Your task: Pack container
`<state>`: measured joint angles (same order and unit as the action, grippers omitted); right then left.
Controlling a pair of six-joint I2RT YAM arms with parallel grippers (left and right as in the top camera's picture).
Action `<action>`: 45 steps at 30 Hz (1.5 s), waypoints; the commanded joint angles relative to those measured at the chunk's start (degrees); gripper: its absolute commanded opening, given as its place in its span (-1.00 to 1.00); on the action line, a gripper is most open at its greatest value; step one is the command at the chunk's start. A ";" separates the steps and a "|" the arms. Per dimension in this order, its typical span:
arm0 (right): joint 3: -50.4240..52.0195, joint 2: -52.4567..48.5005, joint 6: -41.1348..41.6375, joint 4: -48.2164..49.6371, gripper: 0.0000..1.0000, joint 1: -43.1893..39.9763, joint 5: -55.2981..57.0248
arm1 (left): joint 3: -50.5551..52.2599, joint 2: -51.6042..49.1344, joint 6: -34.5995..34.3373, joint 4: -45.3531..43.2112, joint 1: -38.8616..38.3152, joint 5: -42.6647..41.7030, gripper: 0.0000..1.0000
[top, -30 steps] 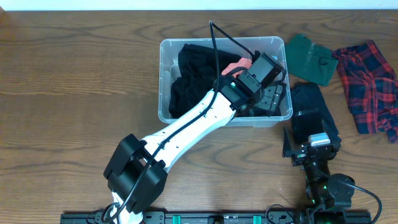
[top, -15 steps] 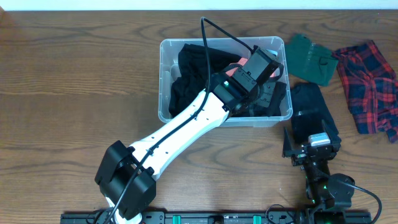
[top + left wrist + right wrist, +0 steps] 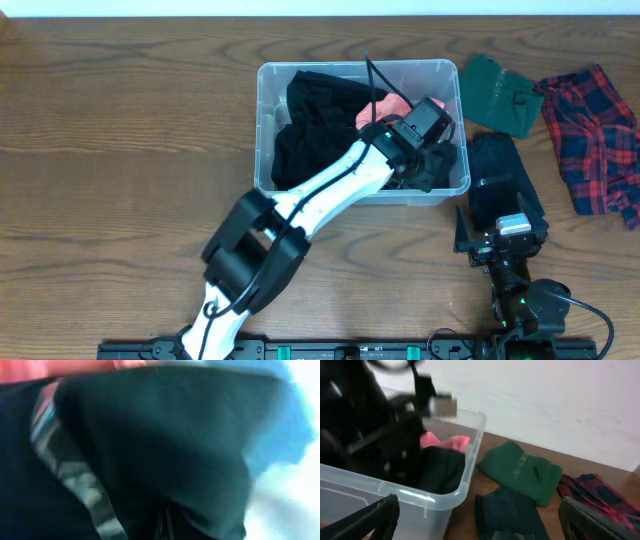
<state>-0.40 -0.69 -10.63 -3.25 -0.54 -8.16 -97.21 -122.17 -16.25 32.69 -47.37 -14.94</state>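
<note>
Two arms. Vs 1 s ago, L end effector has shifted toward the near-right corner of the clear rectangular plastic container, which sits mid wooden tabletop. Its jaws, apart then, are together now, buried in black clothes; can't tell if they pinch any. More pink cloth shows. R end effector unmoved, jaws spread wide, nothing between, just right of container.

Left tool clamped, right tool agape
</note>
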 commanded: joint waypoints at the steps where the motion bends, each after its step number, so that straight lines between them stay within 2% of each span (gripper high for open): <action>1: 0.09 0.31 -0.37 -0.24 0.99 -0.68 -0.24 | -0.55 -1.29 2.78 0.37 0.90 -2.45 -0.88; 15: 0.09 0.31 -0.37 -0.24 0.98 -0.68 -0.24 | -1.68 8.72 2.75 -2.95 3.96 -3.89 -0.88; 30: 0.09 0.31 -0.37 -0.24 0.98 -0.68 -0.24 | -1.64 2.43 2.75 -12.59 3.96 -3.93 -0.88; 38: 0.09 0.31 -0.37 -0.24 0.98 -0.68 -0.24 | -1.60 -5.62 2.75 -11.34 4.13 -3.91 -0.88; 45: 0.09 0.31 -0.37 -0.24 0.98 -0.68 -0.24 | -2.69 -1.49 2.71 -11.15 6.25 -4.13 -0.88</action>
<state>-0.40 -0.69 -10.63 -3.25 -0.54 -8.16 -98.74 -125.89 -14.52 20.67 -42.48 -19.42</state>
